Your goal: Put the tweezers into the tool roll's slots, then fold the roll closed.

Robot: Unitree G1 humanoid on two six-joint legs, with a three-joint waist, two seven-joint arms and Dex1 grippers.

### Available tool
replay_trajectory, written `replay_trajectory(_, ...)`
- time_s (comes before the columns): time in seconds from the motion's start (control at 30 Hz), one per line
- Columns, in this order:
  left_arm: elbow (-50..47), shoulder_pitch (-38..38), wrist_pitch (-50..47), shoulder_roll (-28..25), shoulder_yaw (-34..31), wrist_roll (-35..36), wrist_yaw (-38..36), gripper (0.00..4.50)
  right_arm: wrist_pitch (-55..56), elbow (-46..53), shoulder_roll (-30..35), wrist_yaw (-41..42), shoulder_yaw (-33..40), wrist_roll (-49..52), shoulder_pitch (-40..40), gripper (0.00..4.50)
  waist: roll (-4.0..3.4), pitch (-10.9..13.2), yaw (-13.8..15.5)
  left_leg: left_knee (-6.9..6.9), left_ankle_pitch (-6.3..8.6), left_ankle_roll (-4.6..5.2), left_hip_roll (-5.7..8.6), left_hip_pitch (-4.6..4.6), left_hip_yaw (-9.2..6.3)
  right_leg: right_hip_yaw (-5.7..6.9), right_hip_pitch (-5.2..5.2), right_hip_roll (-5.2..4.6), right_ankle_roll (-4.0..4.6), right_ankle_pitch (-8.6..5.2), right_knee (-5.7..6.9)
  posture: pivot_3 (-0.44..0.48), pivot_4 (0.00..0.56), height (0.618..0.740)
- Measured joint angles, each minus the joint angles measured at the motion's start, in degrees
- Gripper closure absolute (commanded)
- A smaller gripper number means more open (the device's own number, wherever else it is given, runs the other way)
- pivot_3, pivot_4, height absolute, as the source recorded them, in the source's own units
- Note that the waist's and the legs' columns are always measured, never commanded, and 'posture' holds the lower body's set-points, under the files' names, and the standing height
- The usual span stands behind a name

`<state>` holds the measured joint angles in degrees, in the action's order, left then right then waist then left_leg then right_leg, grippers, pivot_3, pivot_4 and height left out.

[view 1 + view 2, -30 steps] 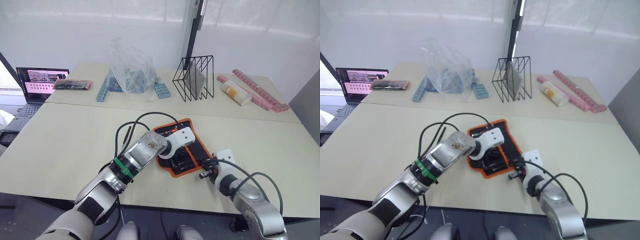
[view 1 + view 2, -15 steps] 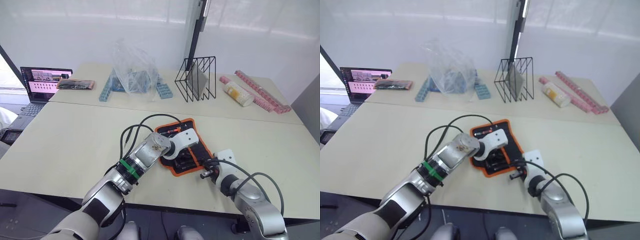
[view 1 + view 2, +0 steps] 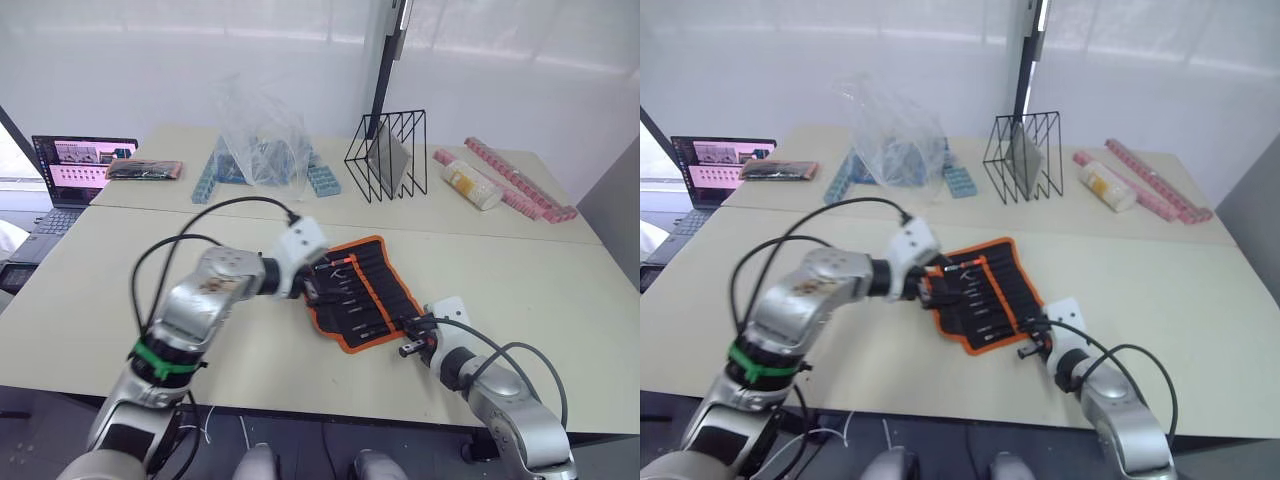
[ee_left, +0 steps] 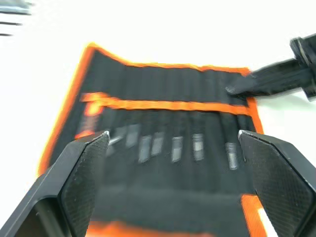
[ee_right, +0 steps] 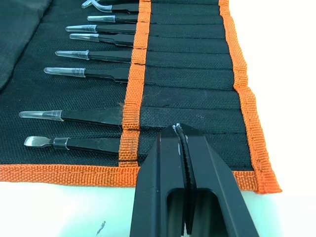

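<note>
the tool roll (image 3: pixel 358 297) lay unfolded at frame centre, tweezers (image 5: pixel 79 116) in its slots (image 5: pixel 190 79), left gripper (image 4: pixel 173 148) spread wide, right gripper (image 5: pixel 178 132) pinched together.

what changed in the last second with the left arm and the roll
The left pincer pulled back from on top of the tool roll to its left edge, fingers open, holding nothing. The slotted tweezers are now uncovered. The right pincer stayed shut at the roll's near right corner, and the roll stayed open and flat.
</note>
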<state>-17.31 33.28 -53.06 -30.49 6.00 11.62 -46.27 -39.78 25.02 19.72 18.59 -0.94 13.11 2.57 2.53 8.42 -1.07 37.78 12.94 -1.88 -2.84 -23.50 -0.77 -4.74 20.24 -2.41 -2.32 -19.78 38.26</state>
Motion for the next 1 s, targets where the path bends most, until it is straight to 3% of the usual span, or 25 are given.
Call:
replay_trajectory(0.1,-0.50,-7.22,2.38,-3.67,-5.92,0.03,1.61,0.05,0.00,-0.28,0.53,0.51,0.40,0.01,-0.06,4.50,0.02,0.00,0.07,-0.01,0.00,0.00,0.01,0.01,0.00,0.02,-0.01,-0.04,0.01,0.00,-0.01,0.000,0.150,0.689)
replay_trajectory(0.2,-2.98,-17.55,5.81,-4.11,-13.19,0.92,2.92,0.05,0.01,-1.14,0.87,1.21,0.23,0.07,-0.51,4.50,0.06,0.00,-0.05,-0.01,0.04,-0.04,-0.04,0.11,-0.01,0.02,-0.07,-0.14,0.05,0.03,-0.03,0.000,0.150,0.689)
replay_trajectory(0.3,-4.77,-31.23,7.00,-3.02,-23.39,2.98,4.68,0.05,0.20,-1.29,1.81,2.12,0.85,0.46,-0.13,4.50,0.14,0.04,-0.03,-0.02,0.09,-0.09,-0.12,0.06,-0.40,0.12,0.01,-0.18,0.08,0.04,-0.03,0.000,0.150,0.689)
replay_trajectory(0.5,-9.60,-47.26,15.28,0.23,-36.51,7.33,4.62,0.05,0.24,-1.99,2.50,2.46,1.55,0.47,0.23,4.50,0.24,-0.03,0.71,-0.02,0.25,-0.38,-0.02,0.20,-0.63,0.74,-0.06,-1.08,0.23,0.00,-0.22,0.000,0.150,0.689)
replay_trajectory(0.73,-10.01,-57.26,23.36,1.65,-43.97,11.45,2.05,0.05,0.24,-1.58,3.32,2.77,1.85,0.66,0.83,4.50,0.26,-0.05,1.20,-0.02,0.28,-0.42,-0.04,0.10,-0.70,0.79,-0.02,-1.17,0.66,-0.24,-0.25,0.000,0.150,0.689)
replay_trajectory(1.0,-9.95,-62.52,29.24,1.05,-45.42,12.75,0.17,0.05,0.25,-1.49,3.62,3.28,1.85,0.65,0.89,4.50,0.26,-0.05,1.25,-0.02,0.27,-0.39,-0.05,0.03,-0.72,0.80,0.01,-1.16,0.75,-0.29,-0.27,0.000,0.150,0.689)
